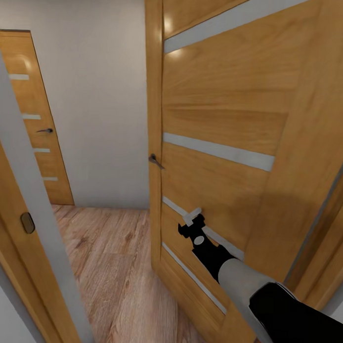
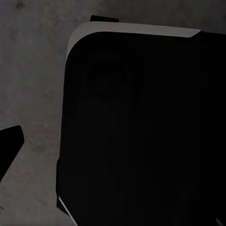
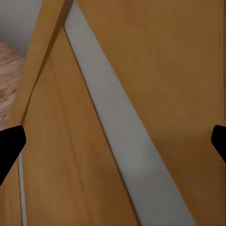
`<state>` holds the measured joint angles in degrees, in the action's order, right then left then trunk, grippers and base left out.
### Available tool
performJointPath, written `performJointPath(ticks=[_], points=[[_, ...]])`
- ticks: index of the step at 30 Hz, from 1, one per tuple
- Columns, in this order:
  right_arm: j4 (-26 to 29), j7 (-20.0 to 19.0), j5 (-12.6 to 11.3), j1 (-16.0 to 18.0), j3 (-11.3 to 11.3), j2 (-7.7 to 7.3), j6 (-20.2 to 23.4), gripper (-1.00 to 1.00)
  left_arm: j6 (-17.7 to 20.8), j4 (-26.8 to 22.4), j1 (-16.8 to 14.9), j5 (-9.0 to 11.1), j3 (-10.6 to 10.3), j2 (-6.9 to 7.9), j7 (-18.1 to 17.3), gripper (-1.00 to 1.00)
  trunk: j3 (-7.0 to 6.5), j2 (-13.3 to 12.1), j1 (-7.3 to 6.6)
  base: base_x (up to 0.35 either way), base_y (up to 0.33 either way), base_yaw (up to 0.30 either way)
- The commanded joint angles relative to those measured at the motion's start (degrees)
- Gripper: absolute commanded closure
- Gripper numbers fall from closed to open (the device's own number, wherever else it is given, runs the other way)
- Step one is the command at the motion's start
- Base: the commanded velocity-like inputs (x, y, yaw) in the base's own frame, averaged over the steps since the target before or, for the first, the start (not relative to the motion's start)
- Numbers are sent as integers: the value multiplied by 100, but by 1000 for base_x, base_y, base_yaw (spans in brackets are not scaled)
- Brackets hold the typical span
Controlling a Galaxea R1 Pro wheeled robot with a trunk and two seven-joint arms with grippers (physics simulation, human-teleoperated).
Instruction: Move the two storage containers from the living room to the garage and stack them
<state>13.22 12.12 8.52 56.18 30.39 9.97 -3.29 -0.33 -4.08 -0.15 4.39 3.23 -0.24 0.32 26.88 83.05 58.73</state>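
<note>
open wooden door (image 1: 218,118) cut off at top, far door (image 1: 37,122) partly hidden by door frame (image 1: 27,196)

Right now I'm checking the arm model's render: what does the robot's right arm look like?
The right arm has a black upper segment, a pale grey tapered forearm and a black wrist. The right gripper is black with a white disc and a pale fingertip; its fingers look black.

My head camera looks forward and down through a doorway — an open wooden door (image 1: 218,118) fills the upper right of the frame, plank floor (image 1: 114,258) the lower centre, a second door (image 1: 35,117) at the far left. My right wrist camera sits very close to that same open door, facing one of its pale strips (image 3: 117,141). My left wrist camera points down at a dark body (image 2: 141,132) over grey, mottled ground (image 2: 33,94) — nothing shared.
</note>
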Motion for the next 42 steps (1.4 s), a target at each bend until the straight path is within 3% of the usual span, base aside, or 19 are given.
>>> performJointPath(ticks=[1, 10, 24, 31, 42], points=[[-22, 368, 63, 7, -113, 2, -4, -100, -2, -5, 1, 45, 29, -2, 3, -100, 6, 3, 0, 0, 0, 77], [-26, 447, 62, 7, -113, 2, 3, -100, -2, -5, 5, 45, 29, -2, 3, -100, 28, 3, 0, 0, 0, 197], [-44, 611, 62, -15, -121, 2, -40, -100, -2, -5, 3, 45, 29, -2, 3, -100, 30, 3, 0, 0, 0, 16], [-39, 1130, 95, -289, -114, 2, -635, -100, -2, -5, 4, 45, 29, -2, 3, -100, 30, 3, 0, 0, 0, 0], [-37, 1198, 93, -335, -104, 2, -778, -100, -2, -5, 5, 45, 29, -2, 3, -100, 30, 3, 0, 0, 0, 0]])
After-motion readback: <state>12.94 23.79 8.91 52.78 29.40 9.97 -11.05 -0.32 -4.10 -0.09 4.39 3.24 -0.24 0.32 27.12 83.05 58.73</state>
